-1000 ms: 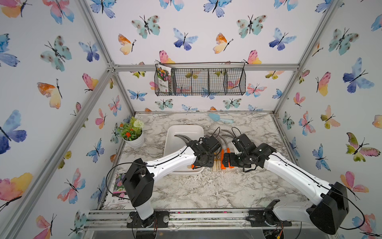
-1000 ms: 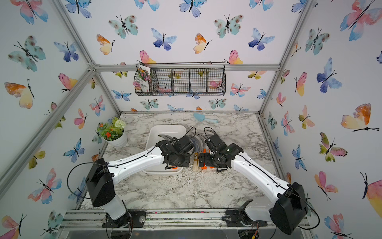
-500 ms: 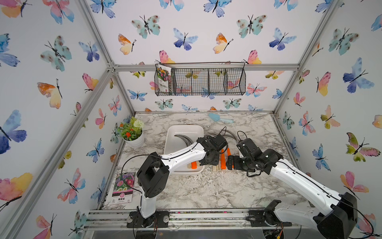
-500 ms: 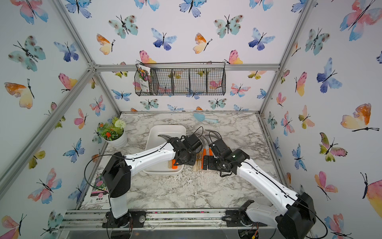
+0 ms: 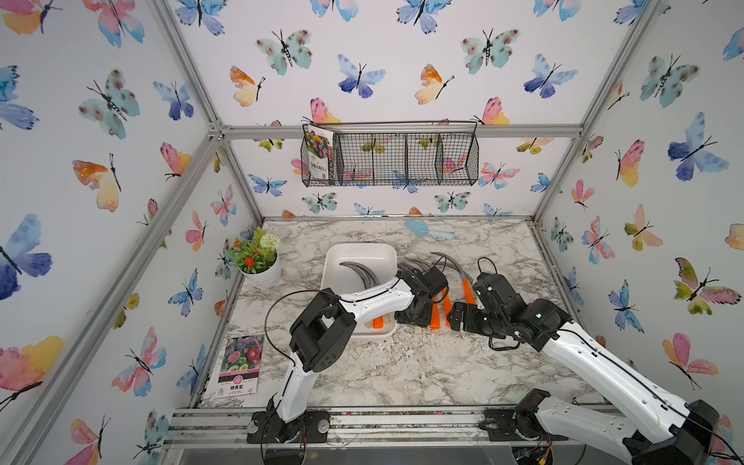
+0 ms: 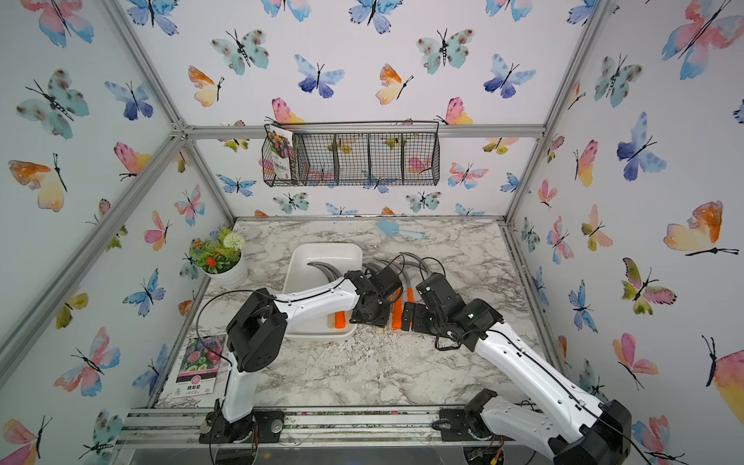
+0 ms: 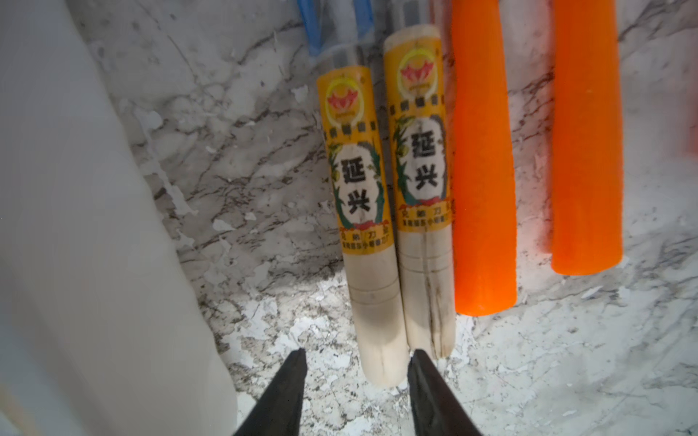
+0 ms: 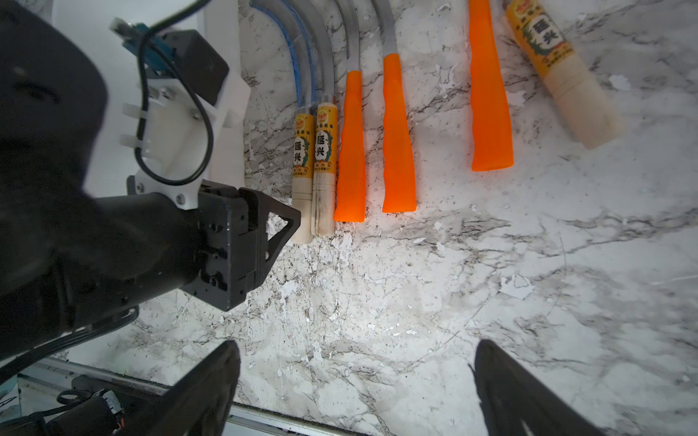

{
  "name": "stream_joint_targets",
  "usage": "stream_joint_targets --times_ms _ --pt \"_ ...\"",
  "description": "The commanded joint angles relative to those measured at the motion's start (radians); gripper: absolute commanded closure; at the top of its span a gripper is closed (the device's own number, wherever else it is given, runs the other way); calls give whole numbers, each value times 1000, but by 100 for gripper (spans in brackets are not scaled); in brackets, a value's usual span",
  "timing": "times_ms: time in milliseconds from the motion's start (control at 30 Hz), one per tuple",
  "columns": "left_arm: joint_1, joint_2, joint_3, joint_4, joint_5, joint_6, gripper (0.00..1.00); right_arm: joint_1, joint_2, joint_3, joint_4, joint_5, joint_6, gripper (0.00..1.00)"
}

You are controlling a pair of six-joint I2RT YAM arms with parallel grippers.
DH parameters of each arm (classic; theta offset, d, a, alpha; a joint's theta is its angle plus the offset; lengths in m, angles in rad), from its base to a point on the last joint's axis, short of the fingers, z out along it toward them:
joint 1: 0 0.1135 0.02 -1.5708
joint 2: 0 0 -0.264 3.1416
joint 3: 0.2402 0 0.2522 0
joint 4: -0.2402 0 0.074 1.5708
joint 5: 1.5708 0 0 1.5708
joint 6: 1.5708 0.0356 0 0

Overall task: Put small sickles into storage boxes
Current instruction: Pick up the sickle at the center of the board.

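white tray (image 5: 360, 249) – sickles (image 5: 359, 270) inside, grey blades curved. beside tray, flat row: two wood-handled sickles (image 7: 364, 211) touching, orange-handled sickles (image 7: 483, 181) alongside.

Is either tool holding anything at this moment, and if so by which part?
Nothing is held. The left tool is open astride the butt of a wood-handled sickle, not gripping it; the right tool hangs open and empty.

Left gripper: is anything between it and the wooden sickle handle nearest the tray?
Nothing visible. The left gripper has open jaws flanking the end of that wooden handle; a second wooden handle lies touching it.
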Motion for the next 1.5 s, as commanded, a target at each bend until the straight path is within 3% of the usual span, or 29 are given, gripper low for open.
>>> stream_joint_targets --times_ms 0,433,567,800,1133,1467 --pt "8 34 22 12 31 20 57 5 -19 -8 -46 39 17 2" --pt "24 99 6 43 46 32 58 5 3 6 -49 48 -7 2" --pt "23 108 3 48 40 36 74 5 18 15 -42 50 -23 2" --pt "23 108 22 30 24 44 91 5 25 30 -35 52 -45 2" --pt "23 98 83 -15 -1 38 100 5 17 37 -21 52 -62 2" --pt "23 70 140 -63 -27 33 100 5 27 50 -1 48 -84 2"
